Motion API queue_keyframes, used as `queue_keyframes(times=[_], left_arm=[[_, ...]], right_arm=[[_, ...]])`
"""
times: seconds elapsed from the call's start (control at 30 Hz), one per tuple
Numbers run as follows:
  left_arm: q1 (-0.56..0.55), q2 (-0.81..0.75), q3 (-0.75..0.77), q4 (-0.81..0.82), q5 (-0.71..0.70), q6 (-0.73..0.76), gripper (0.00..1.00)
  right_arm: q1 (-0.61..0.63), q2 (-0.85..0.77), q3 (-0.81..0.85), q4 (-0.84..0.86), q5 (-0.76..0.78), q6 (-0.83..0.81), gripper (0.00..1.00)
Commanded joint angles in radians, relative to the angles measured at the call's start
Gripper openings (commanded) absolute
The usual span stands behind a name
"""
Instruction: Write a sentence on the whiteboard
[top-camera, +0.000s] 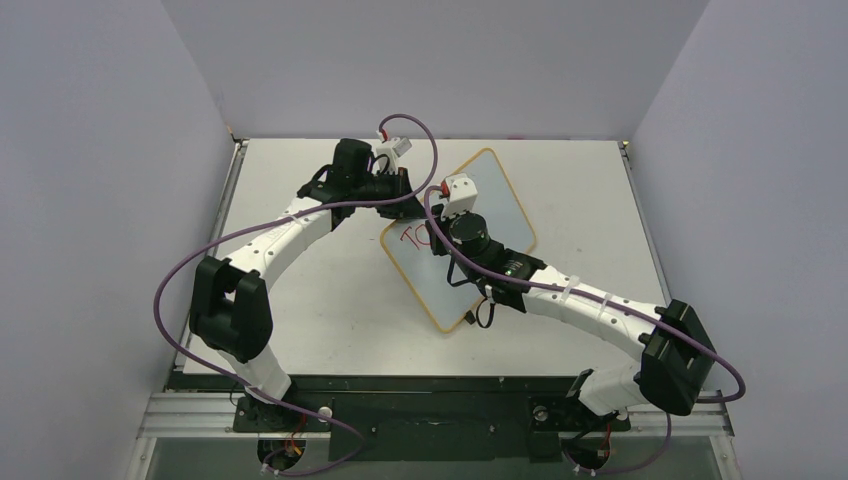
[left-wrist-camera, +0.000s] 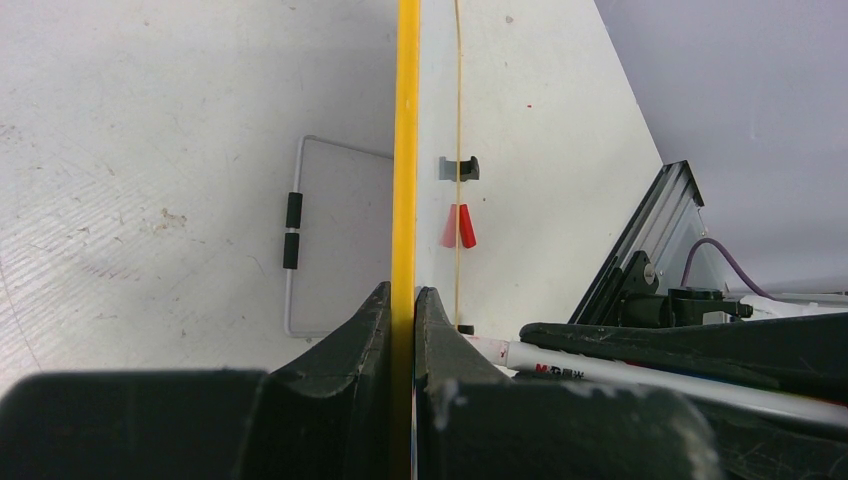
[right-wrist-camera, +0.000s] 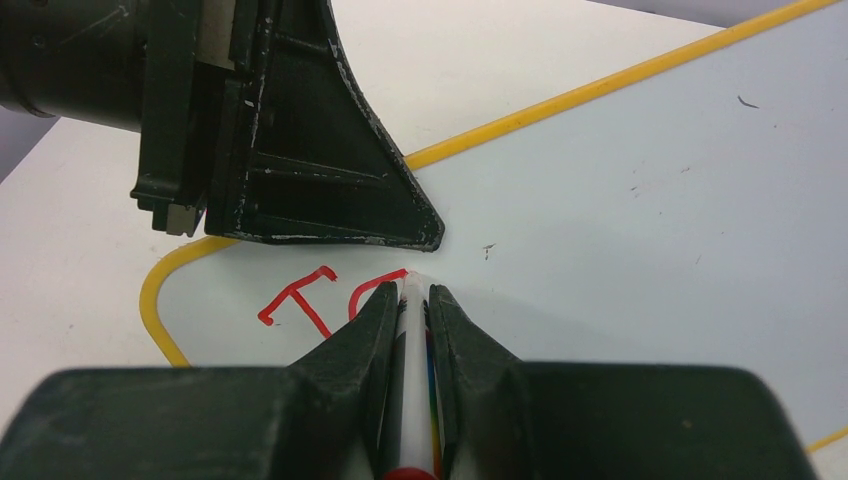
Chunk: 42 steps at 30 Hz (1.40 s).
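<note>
Whiteboard (top-camera: 500, 205) appears to be held up at a slant over the table (top-camera: 320, 300), turned diagonally; every place below is given from it. The left gripper (left-wrist-camera: 402, 295) sits at its far-left edge, fingers pressed together on the yellow-orange frame (left-wrist-camera: 406, 150), 1 finger on each side. That pinch looks meant to stop the board sliding under pen strokes. The right gripper (right-wrist-camera: 410, 290) hangs over its left corner, close beside the left one, jaws pinched on the white marker (right-wrist-camera: 413, 370). The barrel runs along the fingers, so the tip meets the surface just past them. Smallest is the sentence (right-wrist-camera: 297, 300): a red "T" and part of a 2nd letter, near that left corner, right at the tip. Most of the writing looks undone, and the face beyond is blank apart from specks.
</note>
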<state>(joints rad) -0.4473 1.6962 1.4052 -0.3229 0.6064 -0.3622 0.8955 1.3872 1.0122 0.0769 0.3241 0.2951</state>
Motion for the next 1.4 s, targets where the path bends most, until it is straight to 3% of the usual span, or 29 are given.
queue_keyframes(times=[0.0,0.37,0.67,0.9,1.37], left_arm=[[-0.022,-0.029,0.022,-0.015,-0.058,0.075,0.00],[-0.022,-0.016,0.029,-0.019,-0.059,0.077,0.00],[-0.022,-0.018,0.031,-0.024,-0.063,0.081,0.00],[-0.022,-0.013,0.029,-0.022,-0.060,0.081,0.00],[-0.022,-0.016,0.023,-0.018,-0.062,0.083,0.00]], right_arm=[[-0.006,0.016,0.038,0.007,-0.037,-0.004,0.00],[-0.012,-0.058,-0.001,0.023,-0.075,-0.009,0.00],[-0.104,-0.150,-0.067,0.057,-0.181,0.027,0.00],[-0.189,-0.157,-0.102,0.059,-0.205,0.030,0.00],[-0.196,-0.097,-0.072,0.088,-0.216,0.026,0.00]])
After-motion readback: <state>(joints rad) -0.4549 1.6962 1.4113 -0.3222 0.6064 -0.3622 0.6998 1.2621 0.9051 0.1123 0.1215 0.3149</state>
